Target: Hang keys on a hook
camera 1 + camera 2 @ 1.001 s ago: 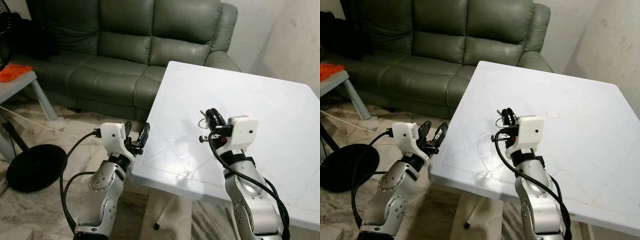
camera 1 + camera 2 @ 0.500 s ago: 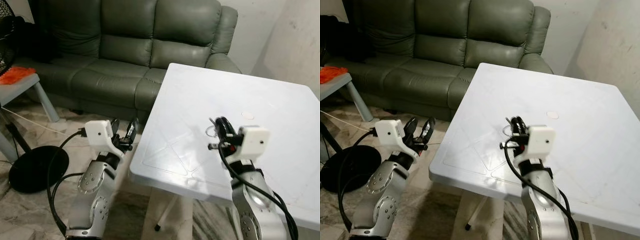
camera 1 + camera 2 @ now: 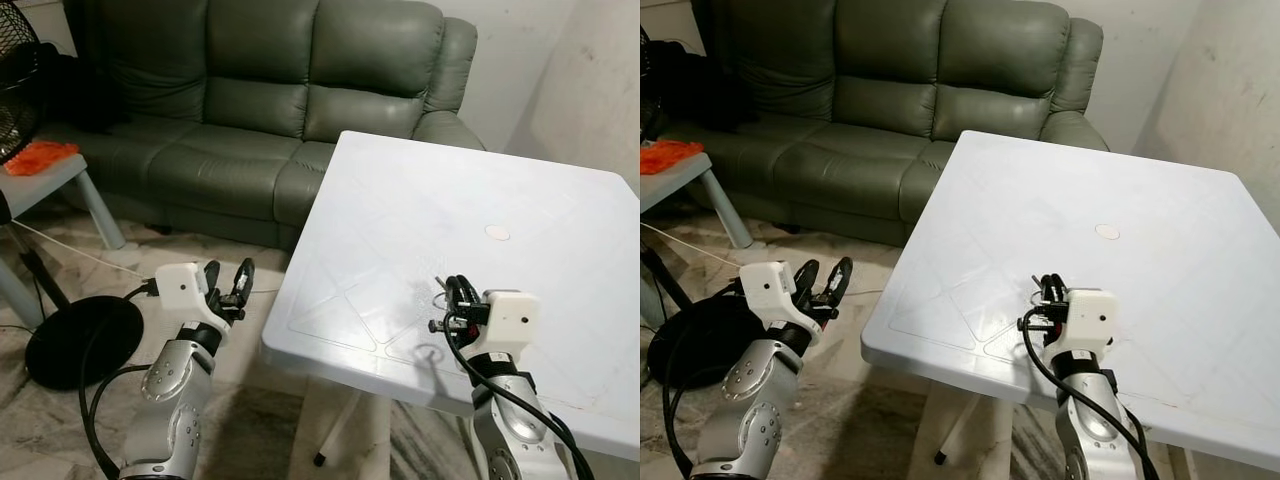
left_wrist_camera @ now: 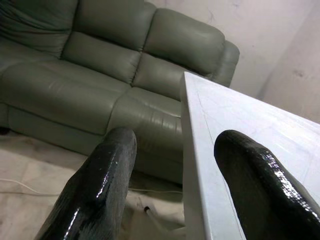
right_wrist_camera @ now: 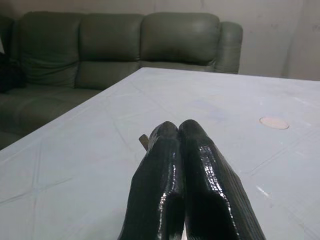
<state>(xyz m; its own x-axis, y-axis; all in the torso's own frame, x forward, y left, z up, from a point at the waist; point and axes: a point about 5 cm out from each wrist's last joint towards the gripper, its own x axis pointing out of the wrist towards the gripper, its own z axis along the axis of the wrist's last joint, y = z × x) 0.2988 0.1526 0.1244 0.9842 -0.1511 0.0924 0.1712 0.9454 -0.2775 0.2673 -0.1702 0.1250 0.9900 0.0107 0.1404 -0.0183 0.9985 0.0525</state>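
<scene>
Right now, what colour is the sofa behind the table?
Grey-green leather sofa, clearest in the left eye view.

glossy black fingers (image 5: 200,165), leather sofa (image 3: 260,100)

Green leather sofa (image 3: 270,90) behind white table (image 3: 560,200), marble floor (image 3: 60,420)

Sofa (image 3: 270,110) behind table (image 3: 560,220)
</scene>
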